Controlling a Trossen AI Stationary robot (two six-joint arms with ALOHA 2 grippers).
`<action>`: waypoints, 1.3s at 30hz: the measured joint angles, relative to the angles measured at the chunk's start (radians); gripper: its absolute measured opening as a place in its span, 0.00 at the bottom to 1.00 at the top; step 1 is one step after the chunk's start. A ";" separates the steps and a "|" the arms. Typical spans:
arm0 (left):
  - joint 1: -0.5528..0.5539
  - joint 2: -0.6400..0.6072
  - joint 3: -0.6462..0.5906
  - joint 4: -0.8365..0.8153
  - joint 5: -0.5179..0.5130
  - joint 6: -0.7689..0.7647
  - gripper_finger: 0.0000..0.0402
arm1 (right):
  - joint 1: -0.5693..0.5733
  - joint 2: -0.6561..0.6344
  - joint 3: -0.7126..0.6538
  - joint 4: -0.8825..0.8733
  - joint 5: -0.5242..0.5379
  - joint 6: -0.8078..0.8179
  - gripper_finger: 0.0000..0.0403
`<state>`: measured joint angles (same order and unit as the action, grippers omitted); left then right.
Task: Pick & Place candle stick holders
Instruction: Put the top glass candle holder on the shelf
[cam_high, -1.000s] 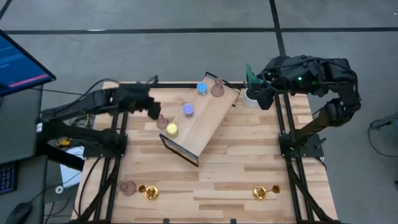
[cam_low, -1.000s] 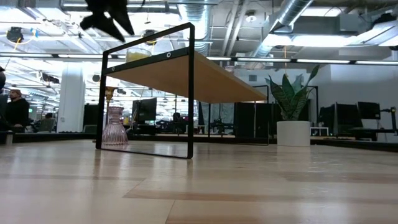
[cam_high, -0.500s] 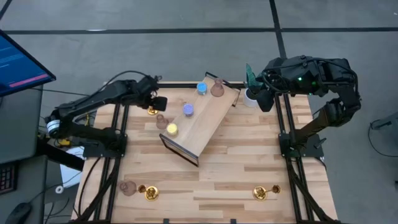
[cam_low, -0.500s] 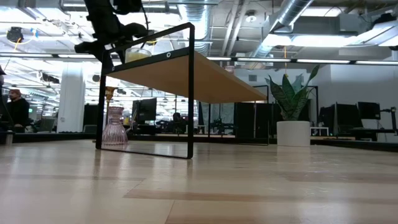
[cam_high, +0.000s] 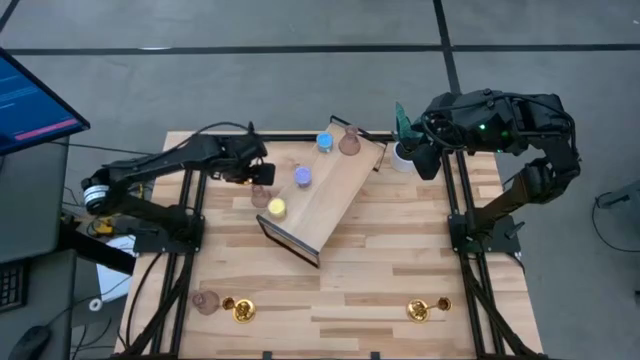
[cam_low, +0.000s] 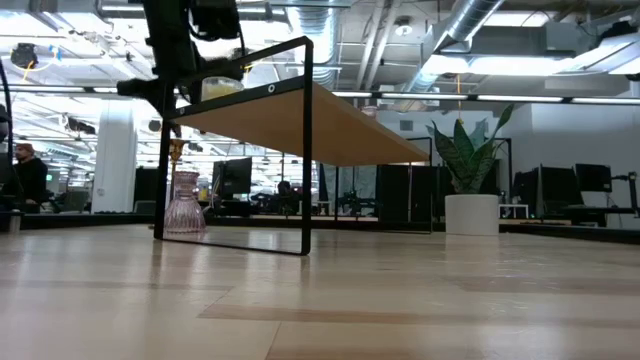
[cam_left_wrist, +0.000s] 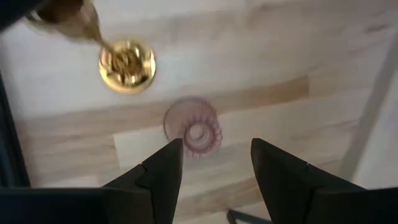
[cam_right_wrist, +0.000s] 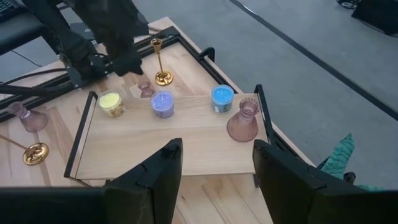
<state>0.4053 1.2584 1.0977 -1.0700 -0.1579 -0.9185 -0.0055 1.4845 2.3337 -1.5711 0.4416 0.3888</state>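
Note:
A wooden shelf (cam_high: 325, 195) with a black frame stands mid-table. On it stand blue (cam_high: 325, 141), violet (cam_high: 302, 177), yellow (cam_high: 277, 208) and pink (cam_high: 349, 143) holders. A pink holder (cam_left_wrist: 194, 127) and a tall gold one (cam_left_wrist: 127, 62) stand on their bases on the table beside the shelf's left end. My left gripper (cam_left_wrist: 216, 144) hangs open above this pink holder, pointing down and touching nothing. My right gripper (cam_right_wrist: 217, 149) is open and empty at the far right by the potted plant (cam_high: 403, 153).
A pink holder (cam_high: 207, 301) and a gold one (cam_high: 241, 311) stand near the table's near left corner. Another gold holder (cam_high: 420, 310) is at the near right. The plant's white pot (cam_low: 471, 213) stands on the table's far right.
My left gripper has gone toward the shelf and come down, and it now hangs over the pink holder beside the shelf's left end. The holders have stayed where they were.

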 joint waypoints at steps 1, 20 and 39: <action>-0.003 0.007 -0.013 0.002 0.002 -0.006 0.47 | 0.000 0.000 0.000 0.000 -0.002 -0.003 0.46; -0.012 0.009 -0.130 0.152 0.033 -0.138 0.51 | 0.021 0.000 0.000 0.000 -0.077 -0.041 0.46; -0.023 0.025 -0.130 0.162 0.017 -0.139 0.72 | 0.144 0.000 0.000 0.000 -0.075 -0.052 0.46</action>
<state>0.3827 1.2831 0.9676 -0.9077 -0.1410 -1.0578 0.1385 1.4845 2.3337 -1.5711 0.3664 0.3370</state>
